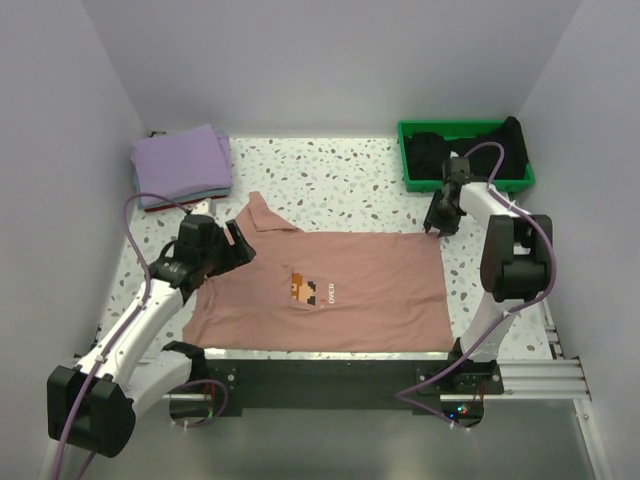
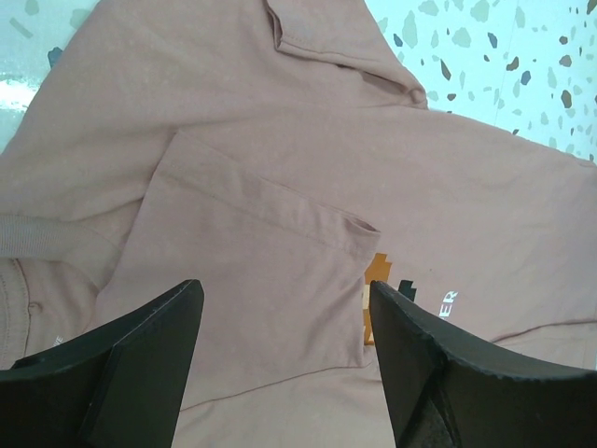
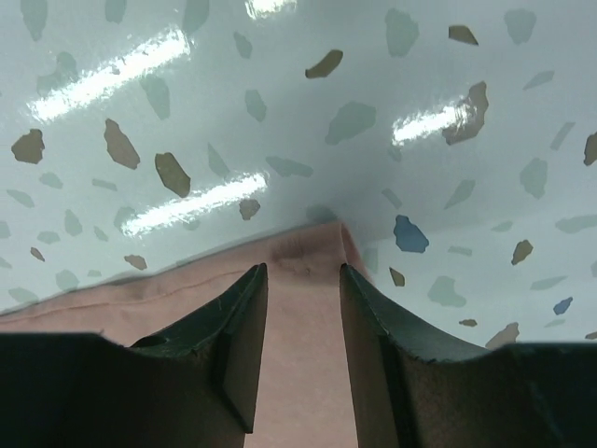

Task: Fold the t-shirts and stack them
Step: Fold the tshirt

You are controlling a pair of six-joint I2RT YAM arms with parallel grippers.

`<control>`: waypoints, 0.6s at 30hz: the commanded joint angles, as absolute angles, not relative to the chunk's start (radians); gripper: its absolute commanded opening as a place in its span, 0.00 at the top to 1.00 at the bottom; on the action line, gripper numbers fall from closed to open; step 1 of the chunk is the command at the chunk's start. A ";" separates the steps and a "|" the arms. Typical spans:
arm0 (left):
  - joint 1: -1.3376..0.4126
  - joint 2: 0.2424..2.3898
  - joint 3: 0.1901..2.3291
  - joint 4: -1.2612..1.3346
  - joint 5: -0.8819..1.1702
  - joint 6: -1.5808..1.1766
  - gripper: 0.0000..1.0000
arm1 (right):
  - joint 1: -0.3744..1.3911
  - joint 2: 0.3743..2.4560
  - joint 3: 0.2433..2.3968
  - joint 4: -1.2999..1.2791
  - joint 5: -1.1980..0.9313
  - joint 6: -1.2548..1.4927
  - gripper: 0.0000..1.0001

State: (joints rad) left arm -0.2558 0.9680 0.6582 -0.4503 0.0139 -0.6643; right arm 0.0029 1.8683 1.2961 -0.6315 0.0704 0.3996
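Over the salmon-pink t-shirt, left hand wide-spread, empty; right hand half-parted astride its hem corner.

**A:** Where does everything sit?
**B:** I have the spread t-shirt flat mid-table, just ahead of my arms. The folded stack lies at the far left corner. The tray is far right, with another shirt in it.
**A:** Grippers?
**B:** My left gripper is over its left end, my right gripper at its far right corner.

Green, seemingly plastic tray at far right of the speckled table
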 commanded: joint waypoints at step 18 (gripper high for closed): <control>-0.247 0.954 0.627 -0.476 0.003 -0.641 0.22 | -0.029 1.898 1.229 -0.480 0.068 0.344 0.64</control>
